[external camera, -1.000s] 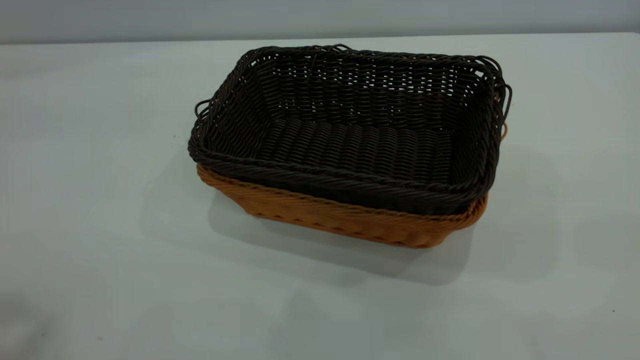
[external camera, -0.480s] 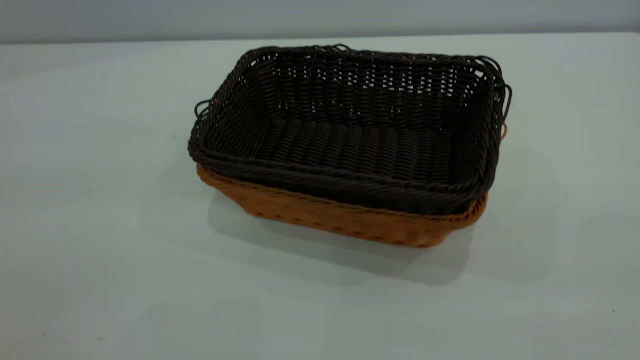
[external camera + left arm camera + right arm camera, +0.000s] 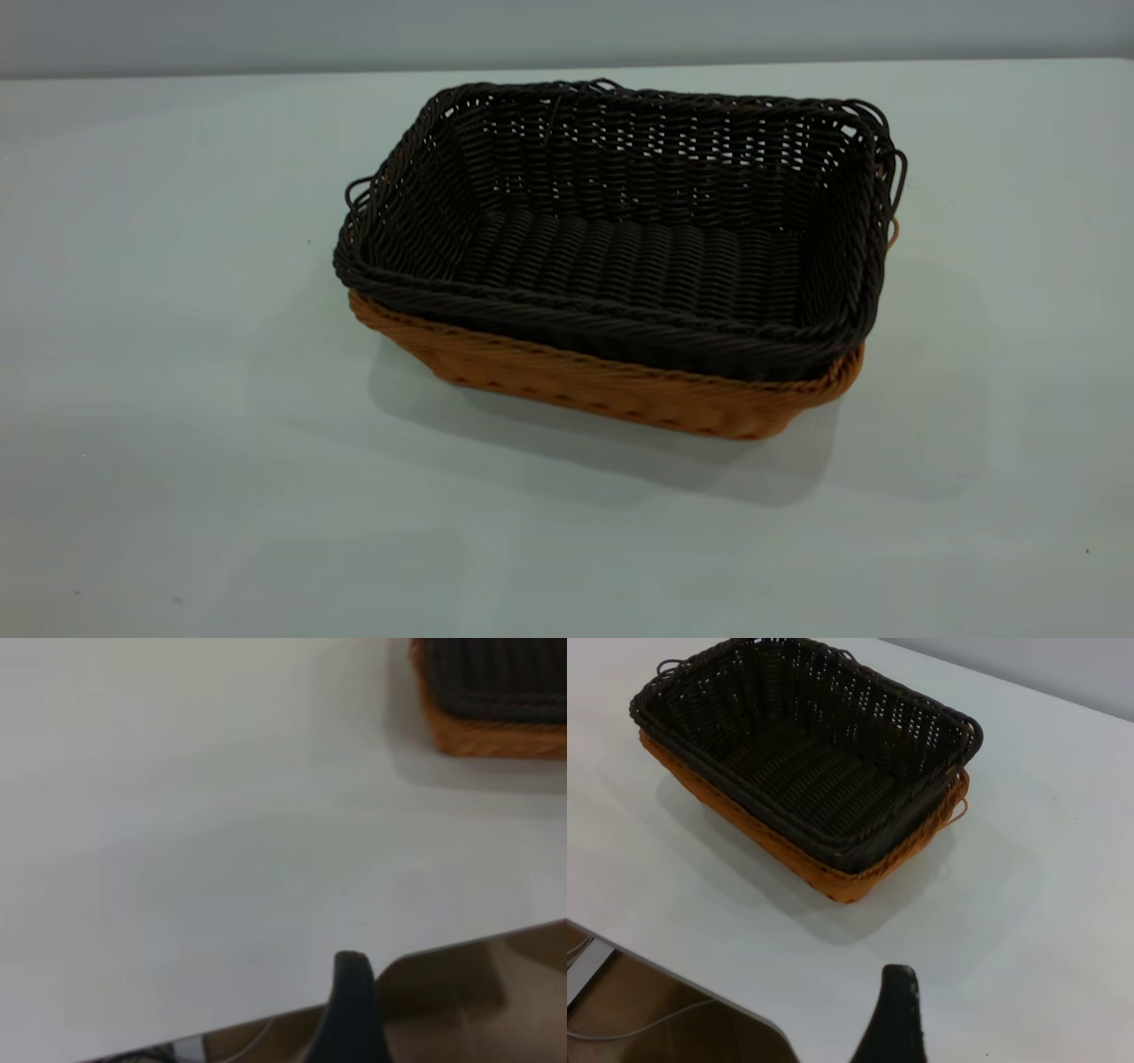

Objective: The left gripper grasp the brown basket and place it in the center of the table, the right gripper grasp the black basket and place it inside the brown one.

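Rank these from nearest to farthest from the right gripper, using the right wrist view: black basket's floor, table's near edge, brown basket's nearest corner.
From the right gripper:
1. The table, its near edge, just beside the gripper.
2. The brown basket, nearest corner, mid-table.
3. The black basket, its floor, inside the brown one.

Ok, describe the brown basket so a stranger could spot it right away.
On the pale table, two wicker baskets sit nested. The brown basket is the outer, lower one. Its orange-tan weave shows only below the braided rim of the black basket sitting inside it.

Rough woven wicker black basket (image 3: 620, 257) and brown basket (image 3: 620, 394); smooth matt table (image 3: 177, 443).
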